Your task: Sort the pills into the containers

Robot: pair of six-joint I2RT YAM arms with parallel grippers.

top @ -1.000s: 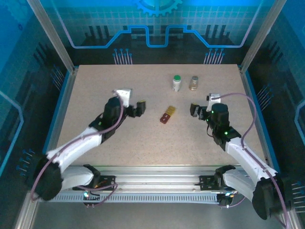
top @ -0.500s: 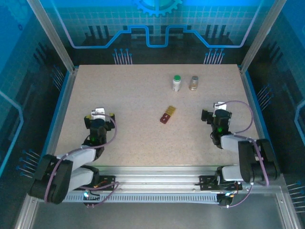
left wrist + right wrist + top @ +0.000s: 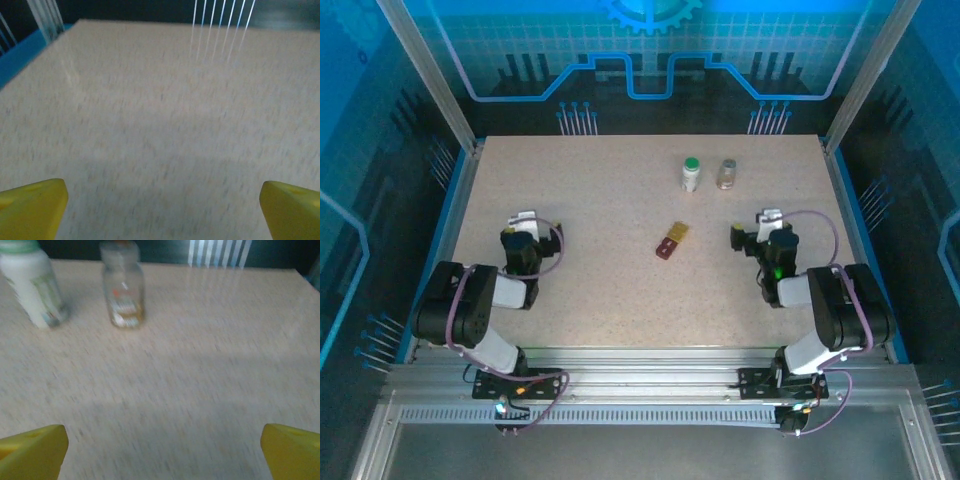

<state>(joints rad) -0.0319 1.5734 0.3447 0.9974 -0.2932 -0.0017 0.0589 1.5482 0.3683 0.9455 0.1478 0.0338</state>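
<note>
left gripper (image 3: 160, 205) and right gripper (image 3: 160, 445) both spread wide, empty. pills (image 3: 671, 241) lie flat between them, nearer the right one, off to its left. they look light, thin, stiff, probably slippery, so pinch across the strip's narrow width. white bottle (image 3: 31, 282) and amber vial (image 3: 123, 287) stand ahead-left of the right gripper.

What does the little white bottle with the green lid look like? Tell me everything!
The white bottle is small and looks like plastic, with a round green cap shut on top. A label sits on its side; the print is too blurry to read. It stands upright on the speckled beige table, toward the far side. A clear vial stands just right of it, not touching. Only the table touches it.
</note>
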